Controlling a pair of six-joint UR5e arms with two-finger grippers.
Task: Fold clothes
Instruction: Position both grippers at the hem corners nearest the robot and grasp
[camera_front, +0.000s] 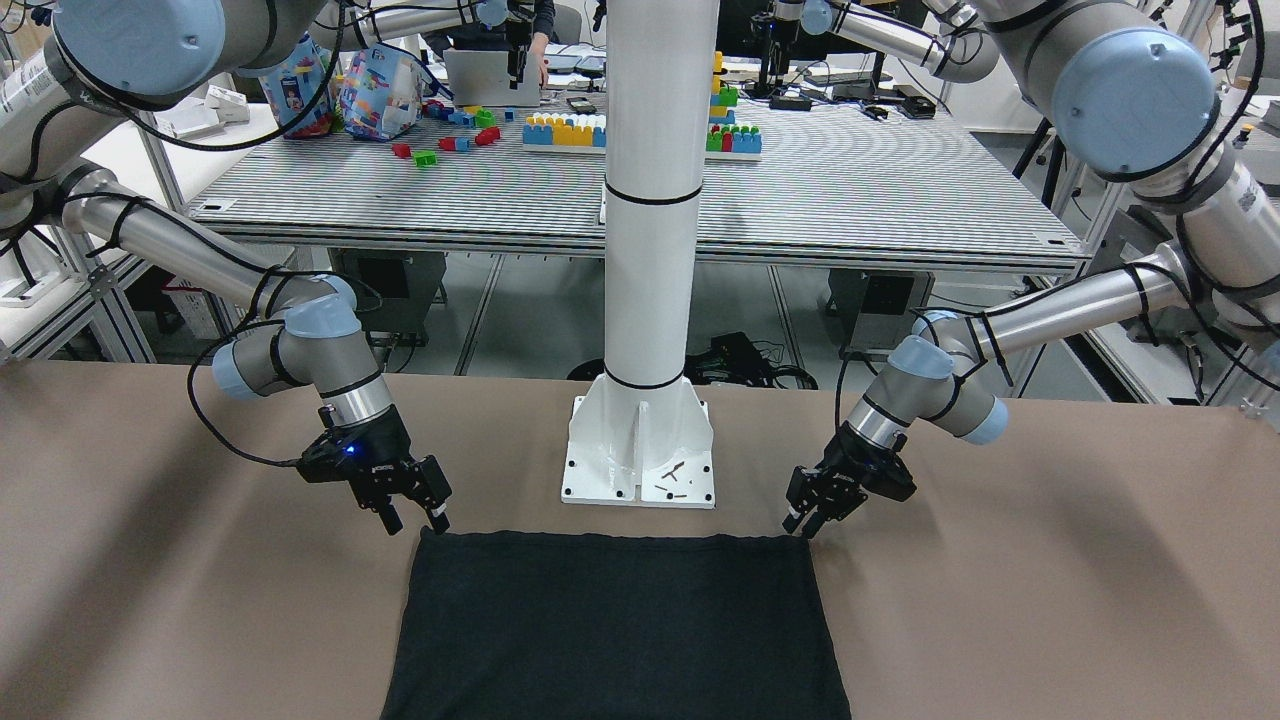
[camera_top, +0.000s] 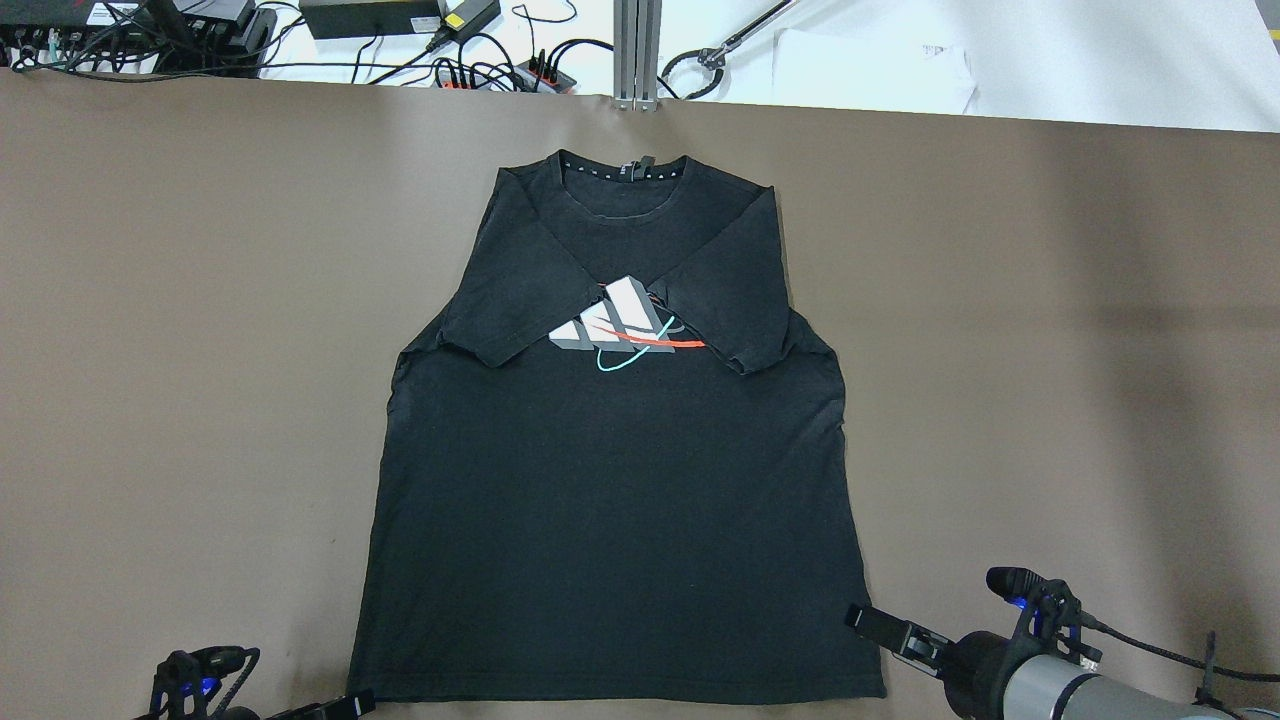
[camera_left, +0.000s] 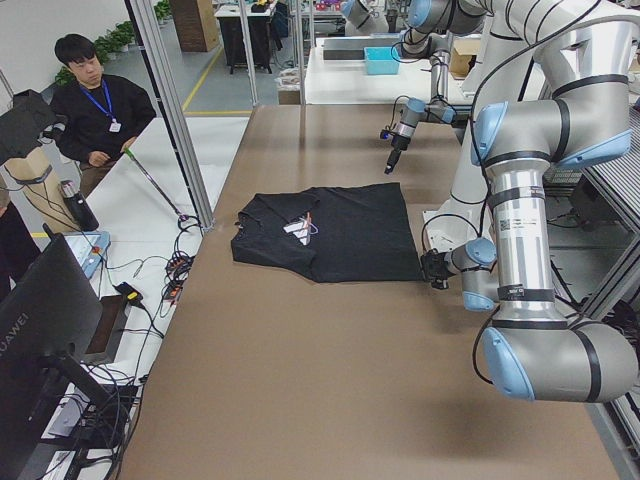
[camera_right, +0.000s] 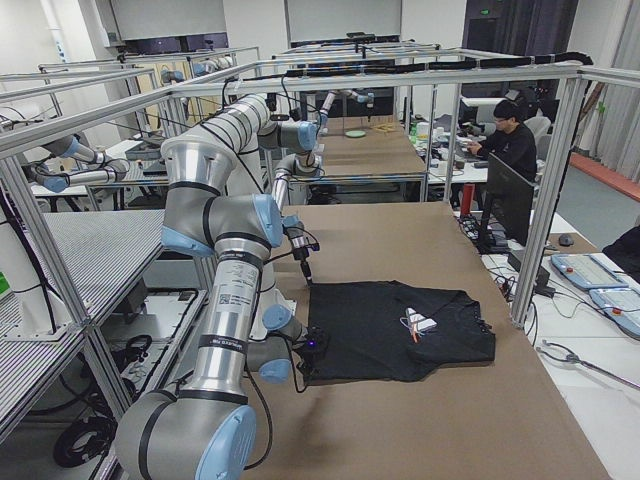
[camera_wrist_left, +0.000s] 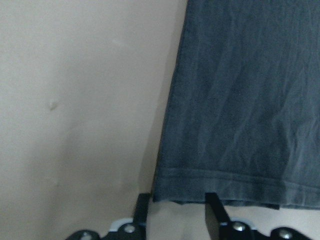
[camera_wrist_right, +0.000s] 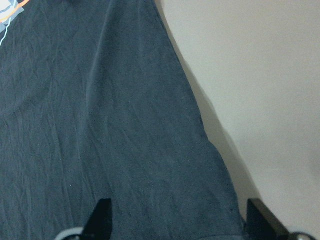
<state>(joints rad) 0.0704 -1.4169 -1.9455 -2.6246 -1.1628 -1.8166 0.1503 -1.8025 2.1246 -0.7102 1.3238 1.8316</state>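
A black T-shirt (camera_top: 610, 520) is lying flat on the brown desk (camera_top: 1050, 350), its collar (camera_top: 622, 172) pointing away from the robot and its hem (camera_front: 610, 540) running just in front of the base of the white pillar (camera_front: 650, 250). Both sleeves (camera_top: 520, 300) are lying folded inward, crossing the chest and partly covering a white, red and teal logo (camera_top: 625, 330). The left tool (camera_front: 800, 527) is hovering low at one hem corner, its fingers (camera_wrist_left: 214, 212) standing spread with the corner lying between them. The right tool (camera_front: 416, 522) is sitting at the other hem corner, its fingers (camera_wrist_right: 102, 217) standing wide apart over the fabric and gripping nothing.
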